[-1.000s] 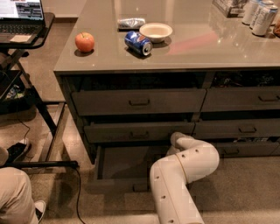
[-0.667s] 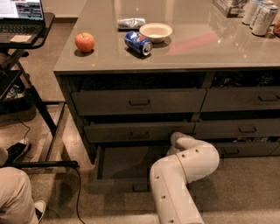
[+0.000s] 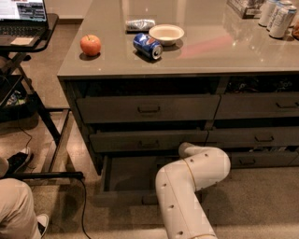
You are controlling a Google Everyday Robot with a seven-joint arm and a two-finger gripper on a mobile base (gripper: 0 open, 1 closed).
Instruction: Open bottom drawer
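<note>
The bottom drawer (image 3: 122,198) of the left stack stands pulled out at floor level, with its inside (image 3: 133,172) showing dark. A small dark shape (image 3: 149,199) sits at the centre of its front; I cannot tell whether it is the pull or part of my hand. My white arm (image 3: 187,186) rises from the bottom edge, bends at a round elbow (image 3: 208,165) in front of the drawers and reaches back down to the left. My gripper is hidden behind the arm, somewhere by the drawer's front.
Above are two taller drawers (image 3: 148,108) (image 3: 148,140), the lower one slightly out. The right stack (image 3: 264,138) is beside them. On the counter are an apple (image 3: 90,45), a blue can (image 3: 147,45), a bowl (image 3: 166,33) and several cans (image 3: 278,14). A laptop stand (image 3: 28,42) and a person's leg (image 3: 16,210) are at left.
</note>
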